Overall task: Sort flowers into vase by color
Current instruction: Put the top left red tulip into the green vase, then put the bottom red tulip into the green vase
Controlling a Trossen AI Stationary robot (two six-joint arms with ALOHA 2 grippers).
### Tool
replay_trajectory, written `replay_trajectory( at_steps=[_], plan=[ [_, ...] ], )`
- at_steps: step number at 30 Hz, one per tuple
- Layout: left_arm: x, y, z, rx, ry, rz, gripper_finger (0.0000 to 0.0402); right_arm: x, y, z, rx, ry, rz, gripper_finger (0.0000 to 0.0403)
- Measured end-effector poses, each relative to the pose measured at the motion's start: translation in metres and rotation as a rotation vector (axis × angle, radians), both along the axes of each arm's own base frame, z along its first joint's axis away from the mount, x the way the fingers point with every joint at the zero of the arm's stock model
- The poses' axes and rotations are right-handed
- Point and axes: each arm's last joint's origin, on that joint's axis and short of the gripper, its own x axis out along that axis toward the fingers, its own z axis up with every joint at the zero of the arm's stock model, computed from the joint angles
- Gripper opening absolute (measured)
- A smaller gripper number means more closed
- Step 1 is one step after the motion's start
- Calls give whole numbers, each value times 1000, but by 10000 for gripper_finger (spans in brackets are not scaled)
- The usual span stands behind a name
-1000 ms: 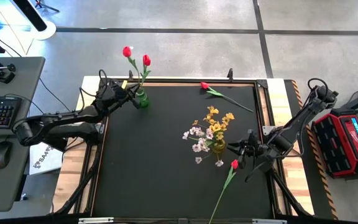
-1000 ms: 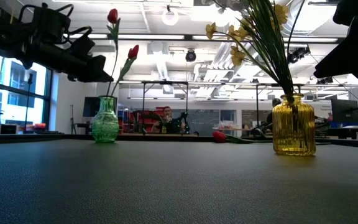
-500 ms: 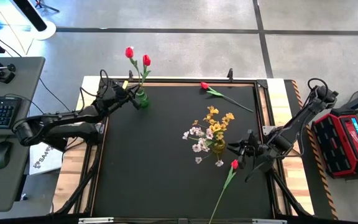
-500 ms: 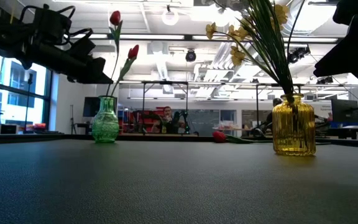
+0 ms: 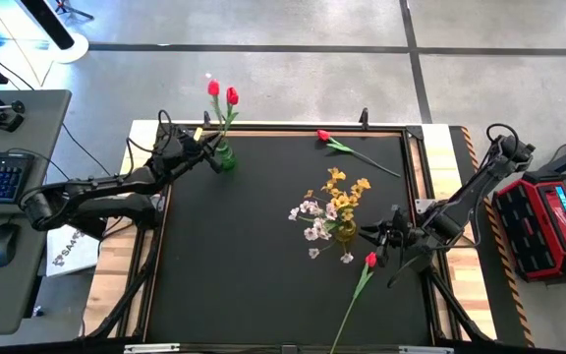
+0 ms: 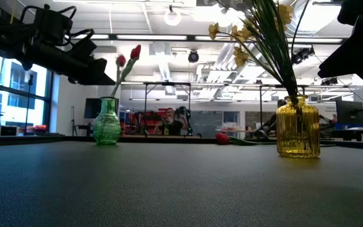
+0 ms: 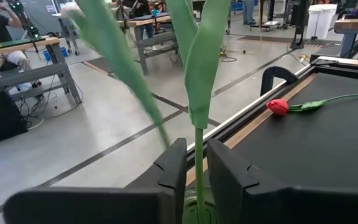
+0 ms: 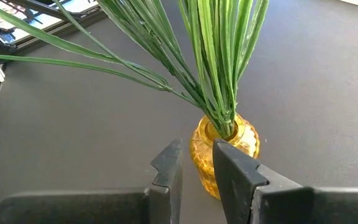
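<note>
Grippers are both sitting near the vases. Left gripper (image 5: 202, 154) is hovering at the 11 o'clock corner of the black table (image 5: 254, 265), just beside the green vase (image 5: 224, 155), with its fingers (image 7: 171, 171) parted a little around a green stem and not visibly pressing on it. Two red tulips (image 5: 222, 92) are standing in that green vase, leaning out past the table's far edge; in the low view their blooms (image 6: 131, 54) are showing above the vase (image 6: 107, 122).

Right gripper (image 5: 379, 236) is waiting at 4 o'clock, just beside the yellow vase (image 5: 347, 232), its fingers (image 8: 168, 169) slightly apart and gripping nothing. Yellow vase is holding the yellow spray (image 5: 345, 189) and the white-pink spray (image 5: 312, 222), whose green stems (image 8: 219, 68) are fanning out of its neck.

Third red tulip (image 5: 324, 136) is lying flat on the table near the far edge at 1 o'clock, well apart from both grippers. Fourth red tulip (image 5: 369, 260) is lying at 5 o'clock, near the right gripper, its stem running toward the near edge
</note>
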Motion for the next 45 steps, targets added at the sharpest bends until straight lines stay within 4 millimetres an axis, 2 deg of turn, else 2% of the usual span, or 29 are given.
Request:
replay_trajectory(
  at_steps=[7,14,21,29,39,45],
  plan=[
    [0,0,0,12,13,-2,79,0,0,0,0,0,0,75],
    [1,2,4,18,54,18,83,0,0,0,7,-3,2,75],
    [11,4,22,2,163,-1,84,0,0,0,9,-1,4,75],
    [19,-1,44,-8,327,97,84,0,1,0,13,3,9,75],
    [37,-32,87,21,424,29,79,0,1,0,28,18,28,75],
    [48,-63,97,75,412,-34,68,0,1,-1,31,26,35,75]
  ],
)
